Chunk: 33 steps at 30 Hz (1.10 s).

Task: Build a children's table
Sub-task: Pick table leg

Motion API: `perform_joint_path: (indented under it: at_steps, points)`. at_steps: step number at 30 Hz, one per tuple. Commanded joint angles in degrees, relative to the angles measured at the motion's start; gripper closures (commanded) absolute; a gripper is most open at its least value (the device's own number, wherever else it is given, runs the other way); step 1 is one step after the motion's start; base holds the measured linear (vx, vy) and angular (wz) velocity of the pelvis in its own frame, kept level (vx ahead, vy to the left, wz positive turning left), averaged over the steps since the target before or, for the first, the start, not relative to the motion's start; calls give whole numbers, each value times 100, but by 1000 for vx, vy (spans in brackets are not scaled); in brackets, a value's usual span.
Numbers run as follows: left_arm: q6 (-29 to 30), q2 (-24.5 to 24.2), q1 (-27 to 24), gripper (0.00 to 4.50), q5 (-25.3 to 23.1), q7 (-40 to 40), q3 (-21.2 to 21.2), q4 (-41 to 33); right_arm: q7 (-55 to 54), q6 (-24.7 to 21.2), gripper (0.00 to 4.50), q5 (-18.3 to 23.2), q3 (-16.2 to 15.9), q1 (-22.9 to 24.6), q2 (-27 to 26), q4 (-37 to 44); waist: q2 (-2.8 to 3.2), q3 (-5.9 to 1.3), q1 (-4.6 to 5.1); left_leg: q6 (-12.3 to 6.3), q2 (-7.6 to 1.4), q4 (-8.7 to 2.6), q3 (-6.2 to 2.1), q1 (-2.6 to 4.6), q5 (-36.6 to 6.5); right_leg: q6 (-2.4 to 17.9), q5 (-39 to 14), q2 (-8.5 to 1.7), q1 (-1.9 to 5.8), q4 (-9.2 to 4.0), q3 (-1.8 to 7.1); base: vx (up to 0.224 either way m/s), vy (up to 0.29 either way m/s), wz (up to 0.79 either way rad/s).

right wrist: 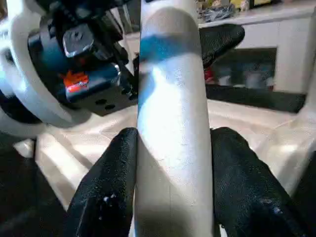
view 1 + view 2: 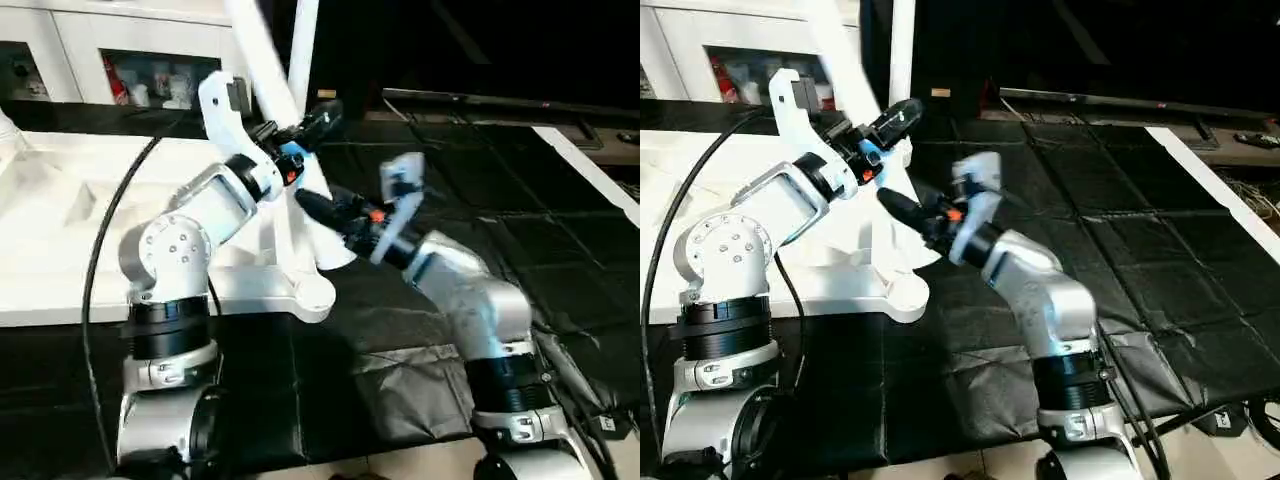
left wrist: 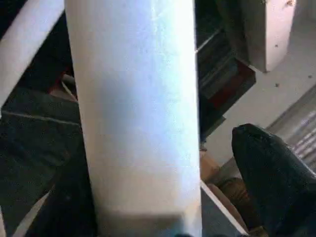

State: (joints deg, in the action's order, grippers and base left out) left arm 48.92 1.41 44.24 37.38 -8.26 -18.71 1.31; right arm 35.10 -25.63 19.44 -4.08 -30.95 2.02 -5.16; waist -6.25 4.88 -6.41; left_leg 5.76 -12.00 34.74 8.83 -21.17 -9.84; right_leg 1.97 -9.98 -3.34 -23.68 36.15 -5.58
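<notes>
The children's table lies upside down, its white top (image 2: 60,230) at the left on a black mat. One white leg (image 2: 303,40) is held tilted in the air beside the near corner. My right gripper (image 2: 305,210) is shut on this leg low down, with both black fingers (image 1: 106,187) pressed to its sides. My left gripper (image 2: 305,125) is higher on the same leg (image 3: 138,113) and open, with a gap between the leg and one finger (image 3: 276,177). A second leg (image 2: 250,40) rises tilted behind.
A white cabinet with glass doors (image 2: 150,60) stands behind the table top. The black quilted mat (image 2: 500,200) spreads to the right, edged by a white strip (image 2: 590,170). A black cable (image 2: 100,250) loops over my left arm.
</notes>
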Motion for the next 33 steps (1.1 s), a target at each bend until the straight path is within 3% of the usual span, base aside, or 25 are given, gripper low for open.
perform_joint_path:
  at_steps: [1, 6, 15, 22, 23, 24, 31, 33]
  points:
    - [-59, 193, 284, 108, 37, 287, 26, -46, -84, 460, 268, -526, -376, 21, 83, 10, 44, -500, 5, 192, -103, -373, 20, 18, -757, 137, -1654, -465, 365, -503, 333, 0, 0, 0]
    - [-208, 408, 292, 154, -174, 735, -31, -9, -375, 1194, 268, -996, -512, -15, -7, -238, 34, -497, 28, 126, -95, -371, 16, 16, -866, 71, -1690, -445, 358, -512, 325, 0, 0, 0]
    - [-377, 511, 290, 238, -142, 1088, -153, 82, -559, 1555, 268, -1150, -536, -27, -10, -435, 44, -510, 36, 74, -91, -364, 15, 16, -877, 125, -1504, -431, 363, -496, 325, 0, 0, 0]
    - [-424, 583, 297, 262, -145, 1203, -124, 88, -614, 1772, 268, -1214, -507, -48, -65, -574, 65, -509, 40, 64, -98, -368, 10, 27, -918, 214, -1371, -425, 365, -483, 327, 0, 0, 0]
    - [-433, 582, 297, 262, -142, 1217, -118, 90, -626, 1773, 212, -1218, -504, -49, -68, -580, 69, -508, 40, 60, -95, -367, 11, 22, -913, 219, -1357, -422, 367, -481, 327, 0, 0, 0]
    - [-455, 575, 306, 262, -147, 1224, -109, 102, -538, 1745, 198, -1115, -478, -44, -89, -571, 70, -513, 41, 55, -93, -365, 11, 19, -901, 232, -1305, -421, 374, -476, 332, 0, 0, 0]
    - [-784, 14, 431, 265, -599, 855, 135, 381, -99, 1722, 148, -461, -309, 129, -197, -280, 133, -519, 51, 7, -100, -392, -14, 43, -1010, 198, -1301, -415, 373, -487, 324, 0, 0, 0]
    - [-830, -149, 454, 265, -684, 749, 168, 486, -52, 1657, 127, -346, -264, 150, -210, -222, 149, -520, 71, 43, -112, -395, -24, 40, -985, 296, -1200, -430, 380, -470, 328, 0, 0, 0]
